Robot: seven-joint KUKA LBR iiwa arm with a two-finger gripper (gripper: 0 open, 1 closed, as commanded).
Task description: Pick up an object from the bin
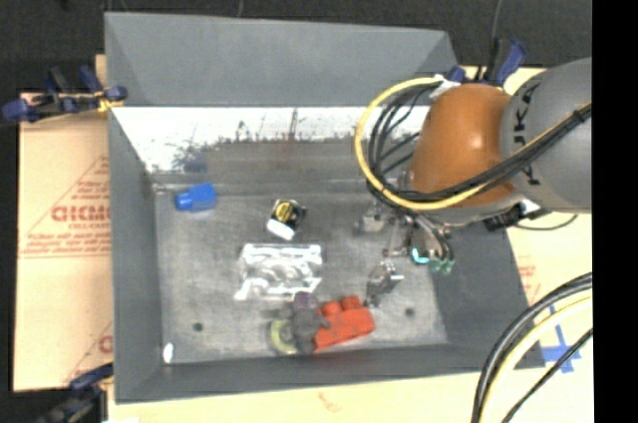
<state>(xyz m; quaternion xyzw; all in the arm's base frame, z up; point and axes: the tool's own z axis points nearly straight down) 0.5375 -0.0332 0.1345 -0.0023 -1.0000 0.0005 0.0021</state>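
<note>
Gripper (387, 279) near orange block (344, 323).

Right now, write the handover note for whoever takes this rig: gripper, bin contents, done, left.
Gripper: low over the right side of the bin floor, holding nothing I can see.
Nearest, front of bin to its left: red blocky piece and grey round thing; clear plastic pack mid-floor.
Farther: small black-and-yellow item, blue piece back left.
Done: nothing picked.
Left: grasp one thing, lift it out.
</note>
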